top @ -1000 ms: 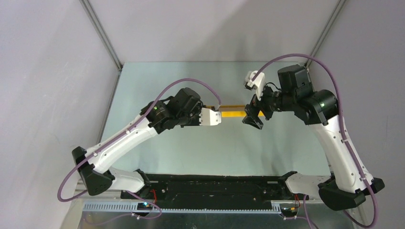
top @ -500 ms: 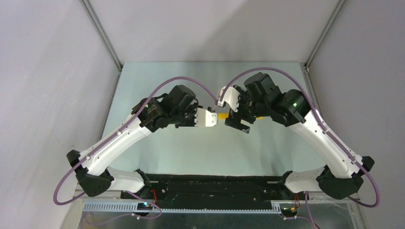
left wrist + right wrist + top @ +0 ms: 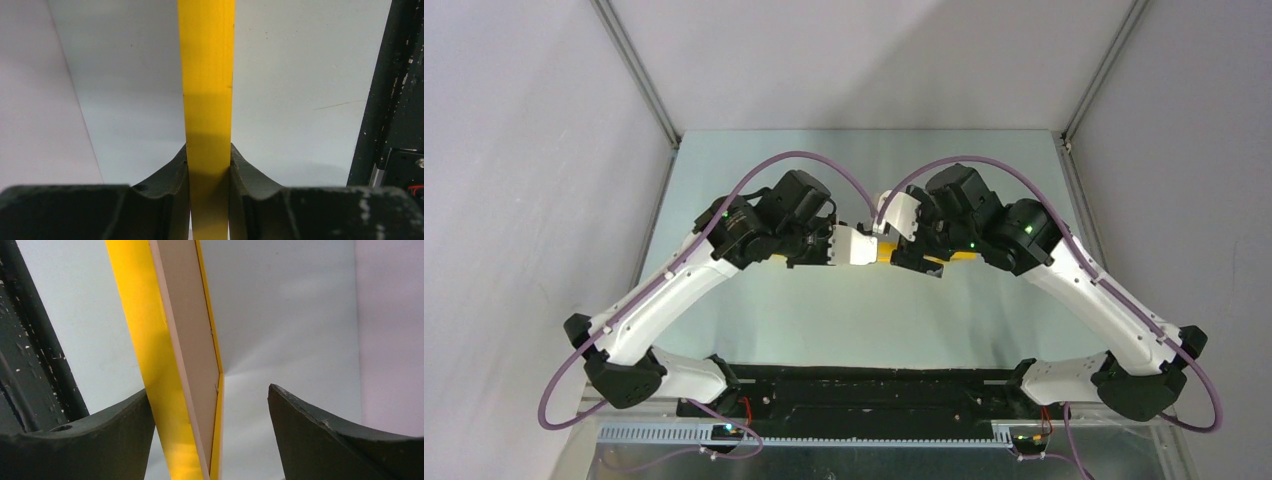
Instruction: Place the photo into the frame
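Frame (image 3: 207, 100), on edge over the table (image 3: 824, 310) centre: pinched between left gripper (image 3: 209, 200) fingers; right gripper (image 3: 210, 405) just rightward straddles it, one finger alongside, other apart.

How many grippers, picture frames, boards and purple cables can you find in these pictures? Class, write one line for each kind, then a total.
Grippers: 2, left gripper and right gripper
Frames: 1, the frame
Boards: 1, pale board set in the frame
Purple cables: 2, left cable and right cable
Total: 6

Bright, diffuse light; soft shadow bands across the frame (image 3: 207, 115)
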Available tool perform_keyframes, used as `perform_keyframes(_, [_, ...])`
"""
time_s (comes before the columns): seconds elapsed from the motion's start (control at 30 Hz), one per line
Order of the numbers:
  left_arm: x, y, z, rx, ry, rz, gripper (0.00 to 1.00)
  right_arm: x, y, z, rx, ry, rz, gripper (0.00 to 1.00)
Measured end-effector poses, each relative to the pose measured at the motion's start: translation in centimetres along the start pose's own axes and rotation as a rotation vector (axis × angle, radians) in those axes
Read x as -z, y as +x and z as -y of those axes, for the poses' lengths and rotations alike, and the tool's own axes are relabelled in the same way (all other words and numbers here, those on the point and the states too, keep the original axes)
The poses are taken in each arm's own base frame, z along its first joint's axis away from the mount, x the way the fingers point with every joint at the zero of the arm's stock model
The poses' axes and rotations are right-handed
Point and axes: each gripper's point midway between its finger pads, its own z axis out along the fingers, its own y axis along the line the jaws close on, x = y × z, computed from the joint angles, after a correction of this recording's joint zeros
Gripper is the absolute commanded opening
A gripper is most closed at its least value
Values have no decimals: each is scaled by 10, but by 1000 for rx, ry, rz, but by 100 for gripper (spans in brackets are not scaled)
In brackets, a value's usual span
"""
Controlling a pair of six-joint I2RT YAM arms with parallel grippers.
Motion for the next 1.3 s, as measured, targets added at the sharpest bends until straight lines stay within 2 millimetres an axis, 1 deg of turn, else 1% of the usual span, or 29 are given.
perform_keyframes(0.27, [-1, 0, -3, 18, 8, 21, 0, -4, 7, -2, -36, -31, 11, 75])
perform_keyframes(0.57, [-2, -3, -5, 24, 18, 35, 0, -9, 9, -7, -56, -66, 22, 58])
perform_keyframes(0.63, [-2, -3, -5, 26, 18, 38, 0, -9, 10, -7, -65, -69, 23, 54])
perform_keyframes(0.77, [-3, -5, -7, 29, 15, 45, 0, -10, 11, -8, -76, -80, 28, 41])
perform_keyframes(0.8, [-4, -5, -7, 30, 15, 47, 0, -10, 10, -9, -76, -84, 29, 36])
perform_keyframes(0.9, [-5, -6, -9, 33, 14, 50, 0, -10, 10, -12, -69, -103, 33, 25])
perform_keyframes(0.93, [-5, -5, -9, 33, 14, 47, 0, -10, 10, -12, -67, -105, 33, 19])
perform_keyframes(1.07, [-6, -3, -14, 4, 4, 40, 0, -11, 10, -16, -28, -132, 37, 15])
perform_keyframes(1.17, [-7, -2, -13, 6, 12, 34, 0, -11, 10, -16, -27, -133, 36, 8])
perform_keyframes(1.23, [-7, -2, -14, 7, 11, 34, 5, -11, 9, -16, -28, -133, 35, 3])
perform_keyframes(1.27, [-7, -2, -14, 7, 10, 34, 9, -11, 9, -16, -28, -135, 33, 1])
perform_keyframes(1.3, [-7, -2, -14, 7, 9, 33, 11, -10, 9, -16, -30, -136, 31, 0])
